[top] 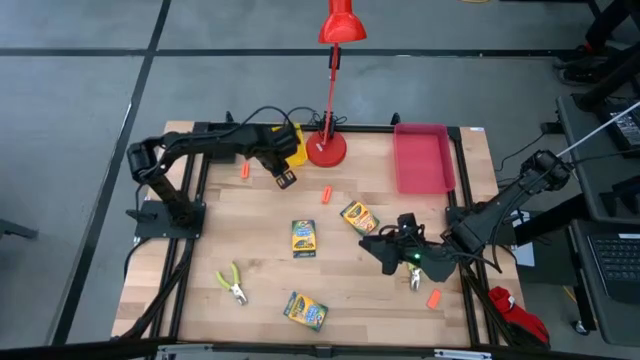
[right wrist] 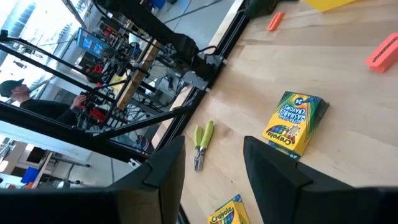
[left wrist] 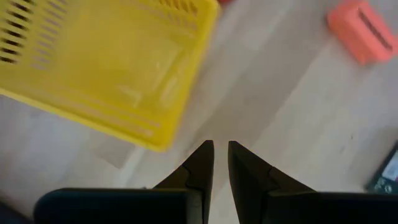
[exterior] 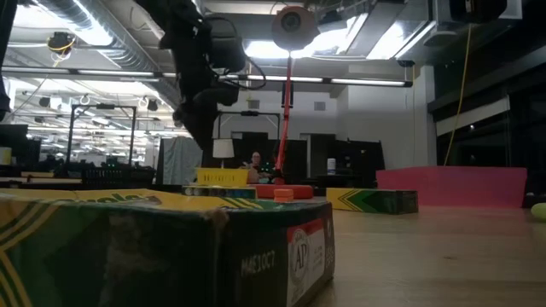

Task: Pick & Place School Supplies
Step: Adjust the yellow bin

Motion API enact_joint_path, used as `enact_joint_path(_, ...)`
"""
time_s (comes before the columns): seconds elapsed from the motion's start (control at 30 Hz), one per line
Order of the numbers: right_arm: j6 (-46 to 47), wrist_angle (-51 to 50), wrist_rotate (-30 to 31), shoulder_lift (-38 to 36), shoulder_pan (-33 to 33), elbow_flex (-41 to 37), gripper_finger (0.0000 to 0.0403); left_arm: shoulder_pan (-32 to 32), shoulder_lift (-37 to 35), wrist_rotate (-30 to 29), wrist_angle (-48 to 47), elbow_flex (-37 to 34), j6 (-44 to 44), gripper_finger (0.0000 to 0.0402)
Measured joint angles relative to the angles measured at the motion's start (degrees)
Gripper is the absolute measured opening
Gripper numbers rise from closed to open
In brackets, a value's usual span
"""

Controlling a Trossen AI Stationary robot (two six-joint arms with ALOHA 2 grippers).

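Observation:
Three yellow-and-green crayon boxes lie flat on the wooden table: one at the centre [top: 303,237], one right of it [top: 358,217], one near the front edge [top: 305,310]. Orange pieces lie at the far left [top: 243,171], far centre [top: 326,193] and front right [top: 434,298]. One lime-handled pliers [top: 232,283] lies at the front left, and another [top: 413,278] lies under my right arm. My left gripper [top: 285,178] hangs slightly open and empty above the table beside the yellow tray [left wrist: 106,62]. My right gripper [right wrist: 214,162] is open and empty, pointing toward the centre crayon box [right wrist: 295,121].
A red desk lamp [top: 326,148] stands at the far middle, with the yellow tray [top: 292,140] to its left. A pink tray [top: 422,158] sits at the far right. A black frame edges the table. A person shows in the room beyond the table [right wrist: 15,93].

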Motion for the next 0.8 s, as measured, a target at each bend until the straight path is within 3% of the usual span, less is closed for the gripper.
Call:
enact_joint_path(0.5, 0.5, 0.1, 2.0, 0.0, 0.6, 0.0, 0.0166, 0.6, 0.0, -3.1, 9.3, -8.6, -2.7, 0.0045)
enact_joint_path(0.8, 0.6, 0.4, 2.0, 0.0, 0.6, 0.0, 0.0166, 3.3, 0.0, -6.3, 10.6, -9.1, -2.8, 0.0045)
